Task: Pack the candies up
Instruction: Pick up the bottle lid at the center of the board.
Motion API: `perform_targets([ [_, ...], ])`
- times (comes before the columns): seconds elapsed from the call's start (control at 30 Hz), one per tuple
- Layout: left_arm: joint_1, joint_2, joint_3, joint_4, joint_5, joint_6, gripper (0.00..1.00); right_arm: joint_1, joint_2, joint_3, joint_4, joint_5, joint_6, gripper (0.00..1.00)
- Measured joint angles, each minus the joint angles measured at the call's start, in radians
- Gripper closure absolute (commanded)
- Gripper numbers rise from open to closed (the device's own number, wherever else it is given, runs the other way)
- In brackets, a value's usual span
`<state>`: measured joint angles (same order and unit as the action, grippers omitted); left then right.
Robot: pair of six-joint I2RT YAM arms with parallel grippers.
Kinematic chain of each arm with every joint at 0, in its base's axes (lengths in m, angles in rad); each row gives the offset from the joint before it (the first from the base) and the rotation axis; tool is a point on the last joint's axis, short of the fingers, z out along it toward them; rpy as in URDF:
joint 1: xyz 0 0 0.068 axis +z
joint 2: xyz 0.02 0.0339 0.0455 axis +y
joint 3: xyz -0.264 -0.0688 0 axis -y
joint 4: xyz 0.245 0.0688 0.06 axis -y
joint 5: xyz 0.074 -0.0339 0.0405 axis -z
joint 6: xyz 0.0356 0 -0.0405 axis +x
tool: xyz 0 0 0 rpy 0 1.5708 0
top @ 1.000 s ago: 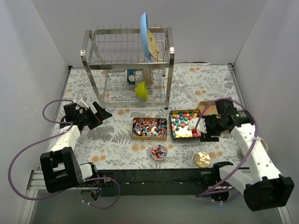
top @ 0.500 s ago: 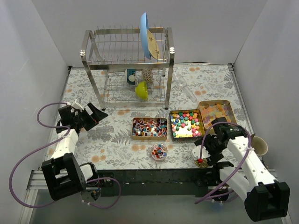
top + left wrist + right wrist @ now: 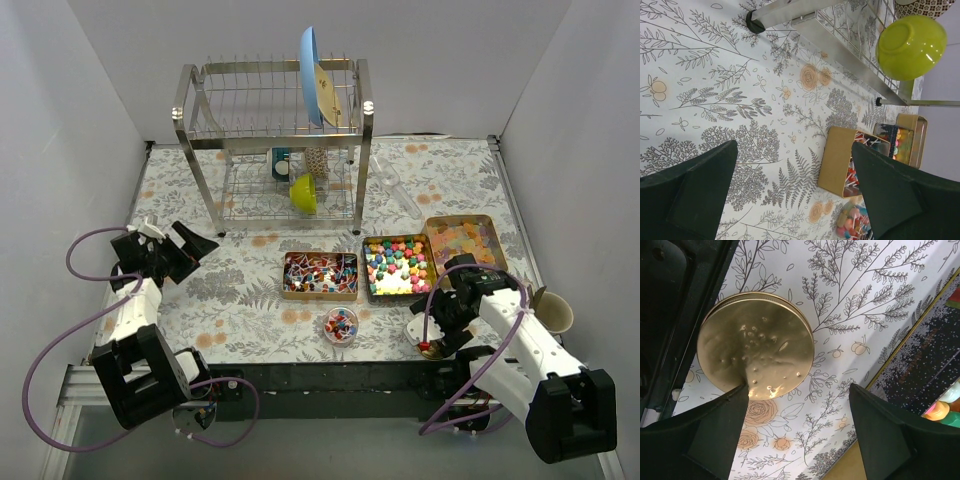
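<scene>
table (image 3: 250, 300) — floral cloth | on it: dish rack (image 3: 270, 130), three tins (image 3: 320, 296), jar (image 3: 341, 339), gold lid (image 3: 756, 342)

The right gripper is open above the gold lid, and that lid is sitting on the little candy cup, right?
No: the right gripper is open above the gold lid, but the lid lies on the table, off the candy cup. The right wrist view shows it.

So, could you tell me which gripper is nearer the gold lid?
Right. The right gripper hangs open right over the lid; the left gripper is far off to the left, near the rack.
</scene>
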<state>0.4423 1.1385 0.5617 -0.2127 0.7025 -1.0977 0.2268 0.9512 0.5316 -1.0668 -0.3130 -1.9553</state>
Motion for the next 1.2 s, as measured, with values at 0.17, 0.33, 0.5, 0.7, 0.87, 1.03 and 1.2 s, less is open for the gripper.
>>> perform_targets([
  [0.17,0.008,0.002,0.0,0.001,0.014,-0.016,0.02,0.003,0.006,0.0,-0.001,0.002,0.0,0.1],
  [0.33,0.008,0.004,-0.007,0.003,0.021,-0.026,0.02,0.005,0.006,-0.001,0.002,0.0,0.0,0.1],
  [0.5,0.008,0.004,-0.013,0.004,0.022,-0.028,0.02,0.012,-0.026,-0.026,0.027,-0.016,0.002,0.11],
  [0.7,0.008,0.004,-0.037,0.015,0.024,-0.033,0.02,0.031,0.037,-0.003,0.039,-0.034,-0.005,0.14],
  [0.87,0.008,0.004,-0.05,0.016,0.024,-0.037,0.02,0.095,0.172,0.057,0.039,-0.028,0.0,0.17],
  [1.03,0.008,0.005,-0.05,0.023,0.025,-0.037,0.02,0.164,0.29,0.122,0.038,-0.031,0.005,0.18],
  [1.2,0.008,0.01,-0.05,0.031,0.029,-0.037,0.02,0.186,0.295,0.143,0.035,-0.051,-0.008,0.17],
])
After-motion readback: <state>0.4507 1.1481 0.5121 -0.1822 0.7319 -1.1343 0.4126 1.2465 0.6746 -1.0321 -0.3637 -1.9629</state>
